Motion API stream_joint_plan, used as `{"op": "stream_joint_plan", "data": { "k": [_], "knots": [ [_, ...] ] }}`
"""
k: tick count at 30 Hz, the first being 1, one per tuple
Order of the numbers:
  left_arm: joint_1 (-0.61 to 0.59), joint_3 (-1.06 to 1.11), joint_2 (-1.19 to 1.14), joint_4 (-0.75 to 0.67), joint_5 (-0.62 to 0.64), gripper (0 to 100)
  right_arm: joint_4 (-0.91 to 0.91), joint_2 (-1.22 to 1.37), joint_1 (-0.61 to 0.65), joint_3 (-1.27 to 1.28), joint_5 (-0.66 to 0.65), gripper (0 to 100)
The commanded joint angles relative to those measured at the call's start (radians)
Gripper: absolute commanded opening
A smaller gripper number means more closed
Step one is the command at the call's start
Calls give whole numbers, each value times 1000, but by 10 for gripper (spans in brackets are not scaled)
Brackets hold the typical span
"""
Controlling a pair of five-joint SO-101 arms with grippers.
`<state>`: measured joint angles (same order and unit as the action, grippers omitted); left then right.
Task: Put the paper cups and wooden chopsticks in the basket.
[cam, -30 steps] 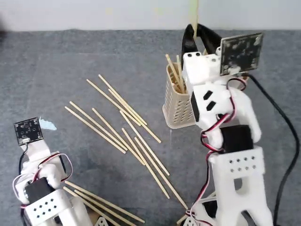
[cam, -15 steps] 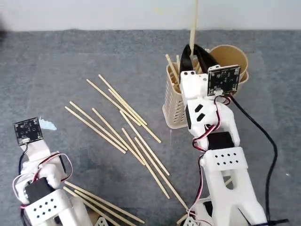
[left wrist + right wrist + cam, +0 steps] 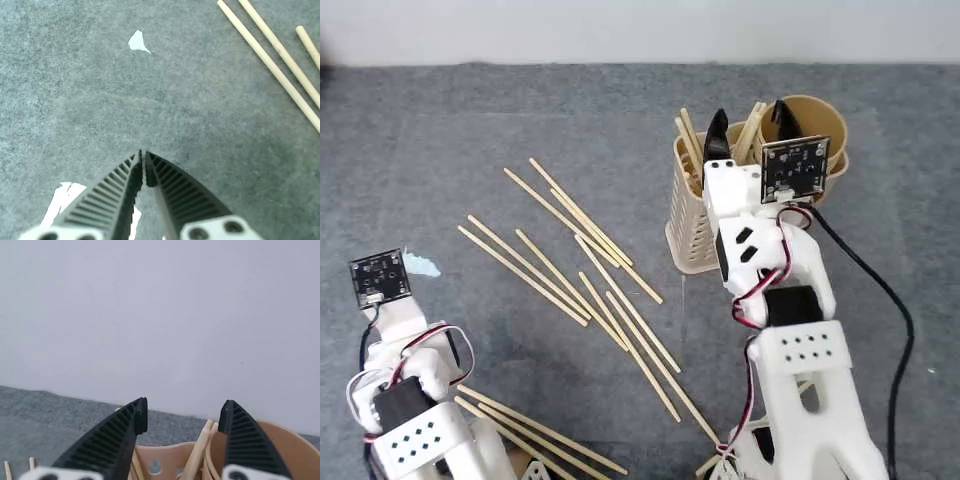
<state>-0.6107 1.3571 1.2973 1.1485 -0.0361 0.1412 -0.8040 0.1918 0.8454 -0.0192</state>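
Change: a moment ago the right gripper (image 3: pixel 750 112) held a stick upright over the basket (image 3: pixel 695 235). Its jaws are now spread and the stick (image 3: pixel 752 128) leans inside.
Left gripper (image 3: pixel 143 152): closed on nothing, low over the mat, well left of the basket, unmoved.
Cups (image 3: pixel 815 120): against the basket's right side, apparently outside it.
Remaining: loose sticks (image 3: pixel 580 260) lie left of the basket. One more is in, and many sticks plus the cups are still to go.

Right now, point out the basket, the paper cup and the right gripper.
basket (image 3: pixel 692 235), high view, on its slotted front wall.
paper cup (image 3: pixel 817 120), high view, on its inner wall.
right gripper (image 3: pixel 750 112), high view, midway between its open fingertips.
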Motion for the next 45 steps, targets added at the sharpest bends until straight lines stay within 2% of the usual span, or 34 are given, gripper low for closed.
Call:
{"op": "stream_joint_plan", "data": {
  "k": [1,11,18,22,32,45],
  "knots": [
    [5,-2,12,-20,5,13,168,-110,36,-117,21,205],
    [5,-2,12,-20,5,13,711,-165,249,-235,21,165],
    [5,-2,12,-20,5,13,906,-160,357,-233,25,165],
    [5,-2,12,-20,5,13,984,-68,386,-233,26,168],
    [5,-2,12,-20,5,13,1001,332,464,-239,28,169],
    [5,-2,12,-20,5,13,737,702,510,-239,18,165]
  ]
}}
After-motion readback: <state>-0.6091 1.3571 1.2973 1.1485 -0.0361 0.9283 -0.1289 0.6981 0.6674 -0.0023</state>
